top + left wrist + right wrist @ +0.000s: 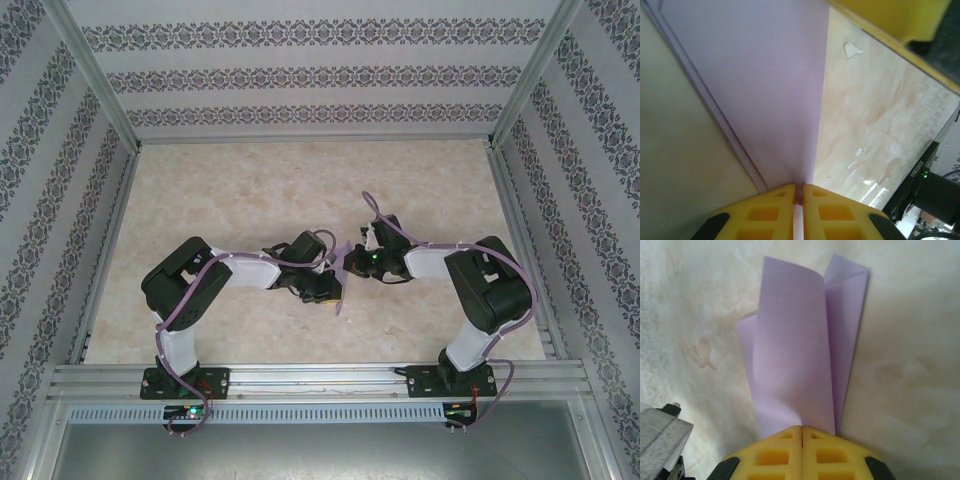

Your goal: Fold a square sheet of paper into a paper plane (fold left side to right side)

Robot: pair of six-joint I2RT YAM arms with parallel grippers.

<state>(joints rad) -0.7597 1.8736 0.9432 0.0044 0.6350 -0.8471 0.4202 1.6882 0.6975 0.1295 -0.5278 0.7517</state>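
**K:** Yellow fingertips of the right gripper (802,430) are pressed together on the near end of the lavender paper (800,340) — clamped, no gap that we can see.

**M:** Left gripper (799,189)?

**K:** Not yet. Its tips are closed to a sliver and the sheet runs straight into it, but that claw is still closing around the sheet.

**M:** Where does the sheet sit?

**K:** Mid-table, right between the two wrists in the top view, over the marbled tabletop (900,365). It's partly folded, with the layers bowed open rather than flat.

**M:** Axis?

**K:** The long axis runs straight out from the right fingertips, away from that wrist. From the left claw the paper fans up and away, with one long edge running diagonally.

**M:** Nearer arm?

**K:** Neither — both are on it. We reckon the crease isn't set. Any pull should follow that long axis, because a sideways tug would probably twist or tear the paper.
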